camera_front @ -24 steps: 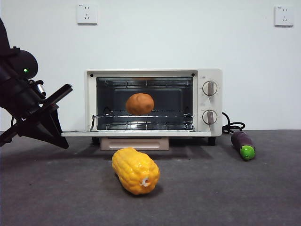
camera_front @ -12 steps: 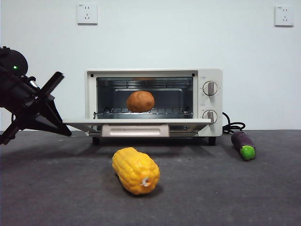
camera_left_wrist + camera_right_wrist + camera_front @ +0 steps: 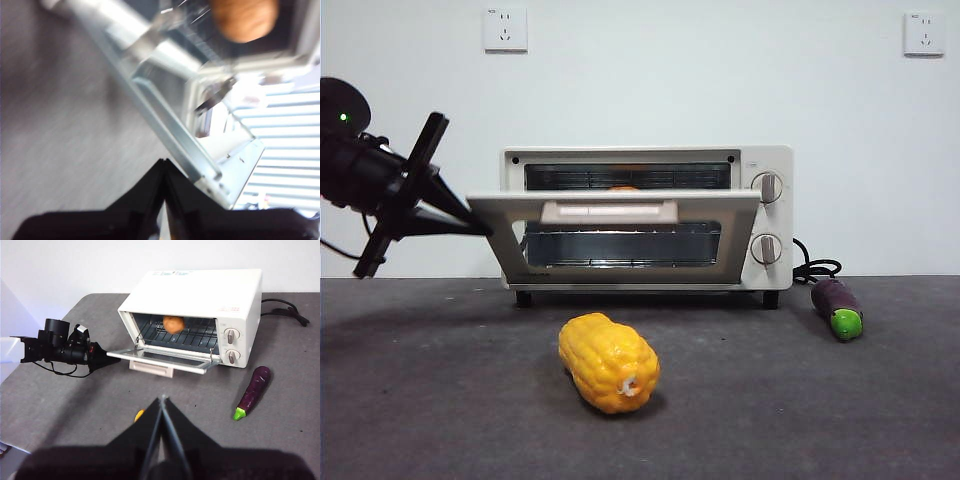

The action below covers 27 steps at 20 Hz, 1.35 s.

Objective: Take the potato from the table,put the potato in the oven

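The potato (image 3: 173, 324) lies on the wire rack inside the cream oven (image 3: 200, 290). In the front view only a sliver of the potato (image 3: 623, 187) shows above the half-raised oven door (image 3: 620, 245). My left gripper (image 3: 483, 229) is shut with nothing in it, its tip against the door's left corner. In the left wrist view the shut left gripper (image 3: 164, 166) touches the door's metal edge (image 3: 200, 165), with the potato (image 3: 245, 17) beyond. My right gripper (image 3: 162, 401) hangs shut and empty high over the table (image 3: 60, 405).
A yellow corn cob (image 3: 608, 362) lies on the table in front of the oven. A purple eggplant (image 3: 837, 307) rests to the oven's right, beside the black power cord (image 3: 815, 268). The white wall stands right behind the oven.
The oven door has swung up from lying flat open to half raised. My left gripper has risen with it at the door's left corner. The potato is now mostly hidden in the front view.
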Motion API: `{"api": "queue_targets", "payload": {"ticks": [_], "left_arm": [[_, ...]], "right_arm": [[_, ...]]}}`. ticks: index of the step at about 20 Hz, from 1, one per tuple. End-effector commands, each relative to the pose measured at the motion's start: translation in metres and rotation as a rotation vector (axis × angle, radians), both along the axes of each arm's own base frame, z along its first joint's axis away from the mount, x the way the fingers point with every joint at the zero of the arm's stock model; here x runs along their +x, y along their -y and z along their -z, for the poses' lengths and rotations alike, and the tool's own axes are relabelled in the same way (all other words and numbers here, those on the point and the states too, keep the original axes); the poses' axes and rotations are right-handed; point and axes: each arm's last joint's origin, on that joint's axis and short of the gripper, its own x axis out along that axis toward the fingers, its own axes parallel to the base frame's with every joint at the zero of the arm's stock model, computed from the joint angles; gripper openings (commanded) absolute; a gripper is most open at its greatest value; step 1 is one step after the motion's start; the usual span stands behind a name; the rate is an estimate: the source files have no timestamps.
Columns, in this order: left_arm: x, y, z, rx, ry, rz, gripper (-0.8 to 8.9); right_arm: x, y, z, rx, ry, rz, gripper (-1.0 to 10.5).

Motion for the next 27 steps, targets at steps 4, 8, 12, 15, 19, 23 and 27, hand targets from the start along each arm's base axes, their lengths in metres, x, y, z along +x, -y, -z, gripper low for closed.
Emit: {"api": "queue_targets", "payload": {"ticks": [4,8,12,15,19,23,27], "left_arm": [[0.006,0.003,-0.011,-0.081,0.005,-0.042,-0.08],[0.012,0.003,-0.018,-0.122,0.032,-0.082,-0.07],[0.017,0.003,-0.027,-0.165,0.064,-0.130,-0.08],[0.019,0.003,-0.033,-0.196,0.080,-0.160,-0.07],[0.023,0.004,-0.039,-0.229,0.097,-0.227,-0.08],[0.025,0.008,-0.046,-0.263,0.125,-0.263,-0.07],[0.028,0.013,-0.053,-0.277,0.136,-0.270,-0.07]], "right_arm": [[0.000,0.000,0.002,-0.009,-0.020,0.002,0.0],[0.000,0.000,0.002,-0.009,-0.020,0.002,0.0],[0.000,0.000,0.002,-0.009,-0.020,0.002,0.0],[0.000,0.000,0.002,-0.009,-0.020,0.002,0.0],[0.000,0.000,0.002,-0.009,-0.020,0.002,0.0],[0.000,0.000,0.002,-0.009,-0.020,0.002,0.0],[0.000,0.000,0.002,-0.009,-0.020,0.002,0.0]]}}
